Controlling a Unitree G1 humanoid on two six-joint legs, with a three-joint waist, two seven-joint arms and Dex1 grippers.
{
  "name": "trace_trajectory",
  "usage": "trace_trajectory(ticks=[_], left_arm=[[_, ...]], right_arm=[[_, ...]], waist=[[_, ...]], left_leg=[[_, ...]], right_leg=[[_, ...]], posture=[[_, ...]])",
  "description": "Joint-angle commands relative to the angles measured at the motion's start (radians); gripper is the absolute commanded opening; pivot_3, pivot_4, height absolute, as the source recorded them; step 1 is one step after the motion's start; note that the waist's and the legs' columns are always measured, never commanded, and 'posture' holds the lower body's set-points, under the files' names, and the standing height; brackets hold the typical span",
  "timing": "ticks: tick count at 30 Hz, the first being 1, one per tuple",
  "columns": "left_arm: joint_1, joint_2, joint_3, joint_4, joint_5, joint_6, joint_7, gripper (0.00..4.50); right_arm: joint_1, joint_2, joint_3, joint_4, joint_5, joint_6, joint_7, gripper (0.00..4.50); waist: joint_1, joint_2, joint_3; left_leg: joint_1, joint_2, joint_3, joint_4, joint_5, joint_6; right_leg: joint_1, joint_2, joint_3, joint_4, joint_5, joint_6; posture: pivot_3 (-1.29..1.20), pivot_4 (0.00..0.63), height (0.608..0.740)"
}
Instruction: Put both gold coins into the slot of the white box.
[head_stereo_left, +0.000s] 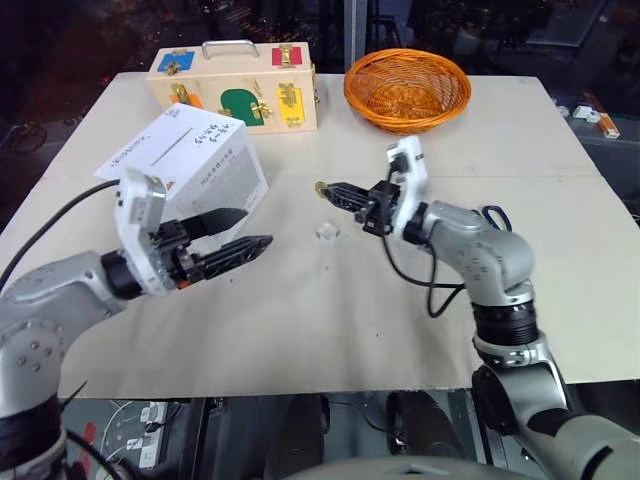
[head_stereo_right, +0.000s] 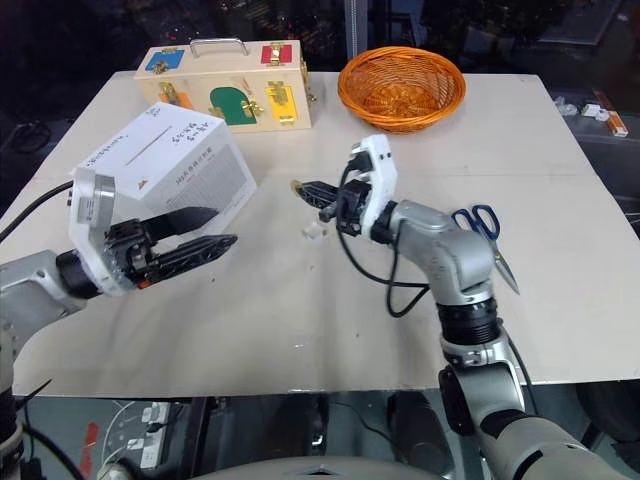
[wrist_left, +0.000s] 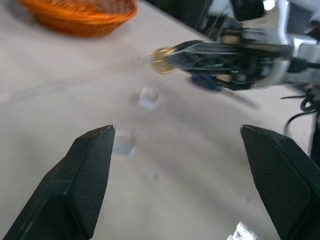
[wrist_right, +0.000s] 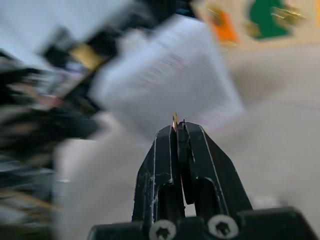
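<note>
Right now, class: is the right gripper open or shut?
Shut: the right gripper pinches a gold coin at its fingertips, above the table.

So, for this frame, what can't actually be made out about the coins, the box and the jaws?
- Gold coin in the right gripper: its jaws cover only its edge; its face is unreadable.
- White box: left gripper covers its lower front; print too fine to read.
- Right wrist view: motion blur smears the box, so its slot cannot be found there.
</note>
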Motion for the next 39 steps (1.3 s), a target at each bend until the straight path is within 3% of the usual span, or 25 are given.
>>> trace_trajectory(ticks=[1, 6, 9, 22, 25, 28, 39], left_arm=[[-0.11, -0.028, -0.082, 0.034, -0.034, 0.006, -0.01, 2.79], [-0.233, -0.078, -0.168, 0.096, -0.045, 0.016, -0.034, 2.79], [-0.276, -0.095, -0.214, 0.119, -0.032, 0.009, -0.067, 1.96], [-0.339, -0.105, -0.242, 0.165, -0.036, 0.015, -0.123, 1.96], [-0.337, -0.106, -0.239, 0.163, -0.042, 0.018, -0.123, 1.19], [-0.332, -0.109, -0.237, 0.154, -0.056, 0.026, -0.128, 0.04], [-0.334, -0.119, -0.227, 0.151, -0.108, 0.056, -0.126, 0.04]], right_arm=[[-0.032, -0.053, -0.071, -0.125, 0.157, 0.102, 0.007, 0.0], [-0.041, -0.099, -0.08, -0.181, 0.251, 0.146, -0.032, 0.0], [-0.04, -0.117, -0.068, -0.2, 0.273, 0.146, -0.056, 0.0], [-0.017, -0.167, -0.05, -0.225, 0.341, 0.13, -0.115, 0.0], [-0.018, -0.17, -0.046, -0.224, 0.352, 0.125, -0.121, 0.0], [-0.021, -0.173, -0.042, -0.221, 0.37, 0.126, -0.121, 0.0], [-0.016, -0.183, -0.022, -0.216, 0.441, 0.145, -0.133, 0.0]], waist=[[-0.001, 0.0, 0.0], [-0.015, 0.0, 0.0], [-0.013, 0.001, 0.0], [-0.011, 0.001, 0.0], [-0.011, 0.001, 0.0], [-0.01, 0.001, 0.0], [-0.01, 0.001, 0.0]], left_leg=[[0.0, 0.0, 0.0, 0.0, 0.0, 0.0], [0.0, 0.0, 0.001, 0.0, 0.0, 0.0], [0.0, 0.0, 0.002, -0.001, 0.0, 0.0], [0.0, 0.0, 0.002, -0.001, 0.0, 0.0], [0.0, 0.0, 0.002, -0.001, 0.0, 0.0], [0.0, 0.0, 0.002, -0.001, 0.0, 0.0], [-0.001, 0.0, 0.002, -0.001, 0.0, 0.0]], right_leg=[[0.0, 0.0, 0.0, 0.0, 0.0, 0.0], [-0.001, 0.001, 0.002, 0.0, 0.0, 0.0], [-0.002, 0.001, 0.003, 0.0, 0.0, 0.0], [-0.002, 0.001, 0.003, -0.001, 0.0, 0.0], [-0.002, 0.001, 0.003, -0.001, 0.0, 0.0], [-0.002, 0.001, 0.003, -0.001, 0.0, 0.0], [-0.002, 0.001, 0.003, -0.001, 0.0, 0.0]], posture=[[0.0, 0.15, 0.726], [0.0, 0.15, 0.726], [0.0, 0.15, 0.726], [0.0, 0.15, 0.726], [0.0, 0.15, 0.726], [0.0, 0.15, 0.726], [0.0, 0.15, 0.726]])
